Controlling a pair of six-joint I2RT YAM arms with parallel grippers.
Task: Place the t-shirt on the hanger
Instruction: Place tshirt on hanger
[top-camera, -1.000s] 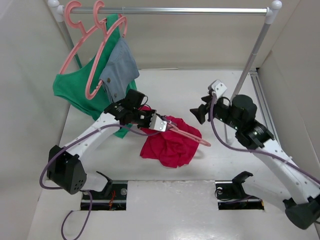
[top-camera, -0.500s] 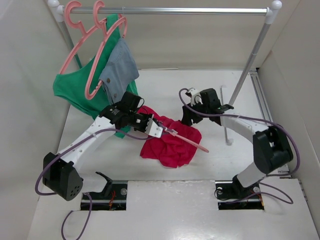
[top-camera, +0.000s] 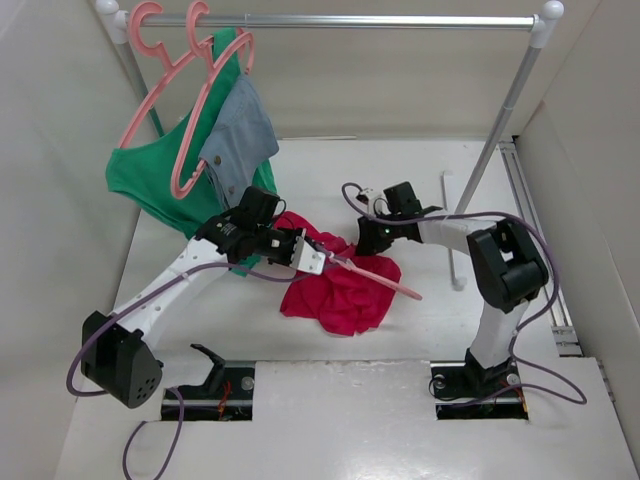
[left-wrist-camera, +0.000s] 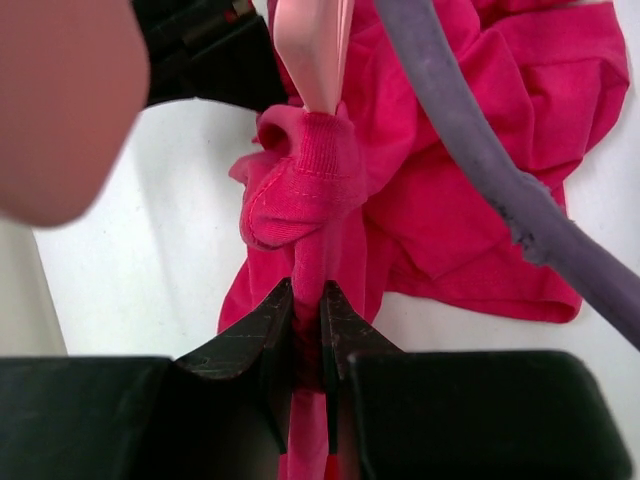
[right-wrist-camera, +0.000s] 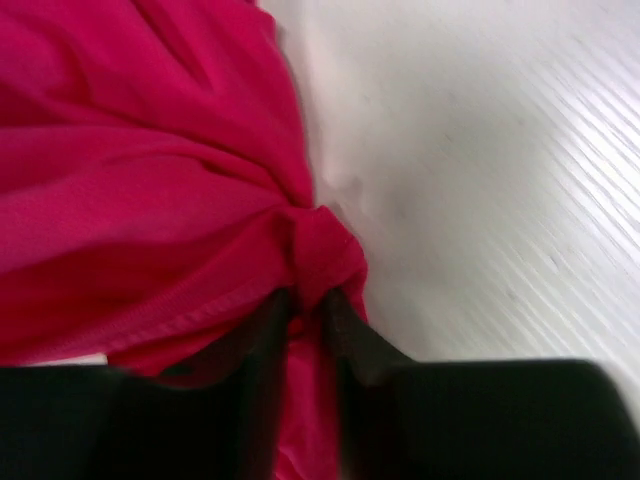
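The crimson t-shirt (top-camera: 345, 290) lies crumpled on the white table in the top view. The salmon-pink hanger (top-camera: 385, 278) slants across it, one thin bar showing. My left gripper (top-camera: 318, 252) is shut on the hanger's near end. In the left wrist view the left gripper (left-wrist-camera: 308, 295) has red cloth bunched between its jaws. The hanger's bar (left-wrist-camera: 312, 50) comes out of a ribbed hem of the t-shirt (left-wrist-camera: 450, 200) just beyond. My right gripper (top-camera: 368, 240) is at the shirt's far edge. In the right wrist view the right gripper (right-wrist-camera: 308, 298) is shut on a fold of the t-shirt (right-wrist-camera: 150, 200).
A clothes rack's rail (top-camera: 350, 20) spans the back, and its right post (top-camera: 500, 130) slants down behind my right arm. Two pink hangers at the rail's left end carry a green garment (top-camera: 150, 185) and a grey-blue denim piece (top-camera: 240, 135). A purple cable (left-wrist-camera: 470, 150) crosses the left wrist view.
My right arm swung in from the right and lowered to the shirt's far edge, where its jaws closed on the cloth. The left gripper kept its hold and shifted slightly.
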